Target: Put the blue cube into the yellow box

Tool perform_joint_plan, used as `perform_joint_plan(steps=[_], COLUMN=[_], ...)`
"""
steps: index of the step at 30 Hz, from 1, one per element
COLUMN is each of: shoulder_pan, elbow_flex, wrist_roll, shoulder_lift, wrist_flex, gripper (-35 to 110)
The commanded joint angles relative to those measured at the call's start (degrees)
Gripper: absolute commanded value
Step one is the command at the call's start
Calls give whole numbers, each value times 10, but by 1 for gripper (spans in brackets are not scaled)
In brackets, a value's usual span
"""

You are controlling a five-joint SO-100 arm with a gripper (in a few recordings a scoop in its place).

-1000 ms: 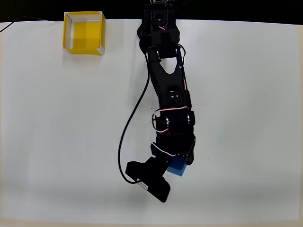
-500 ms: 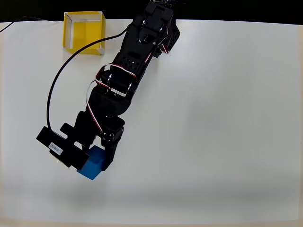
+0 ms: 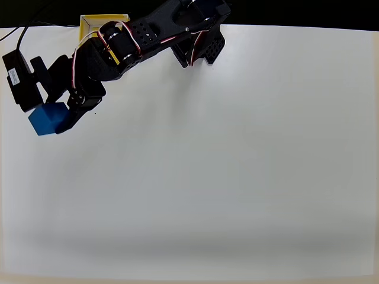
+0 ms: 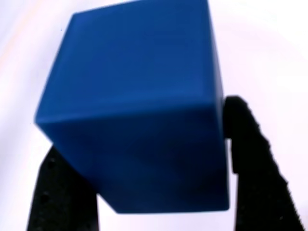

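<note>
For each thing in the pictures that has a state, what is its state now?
blue cube: held between the two fingers, seen close in the wrist view, not in the box.
pincer: shut on the blue cube, at the left of the overhead view.
yellow box: at the table's top edge, mostly hidden under the arm; contents cannot be seen.

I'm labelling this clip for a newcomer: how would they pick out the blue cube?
Follow the black arm from the white table's top edge leftward in the overhead view. At its tip the gripper clamps the blue cube, the one bright-blue block there, below-left of the half-hidden yellow box.
</note>
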Motion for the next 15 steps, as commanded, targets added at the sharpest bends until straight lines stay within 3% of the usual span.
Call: perform_joint_plan(steps=[1, 7, 15], shoulder_pan=[91, 197, 256], elbow_flex=[29, 121, 194], wrist_roll=[-5, -3, 5], shoulder_lift=[100, 156, 175], wrist_flex=[-29, -26, 62], gripper=[12, 12, 12])
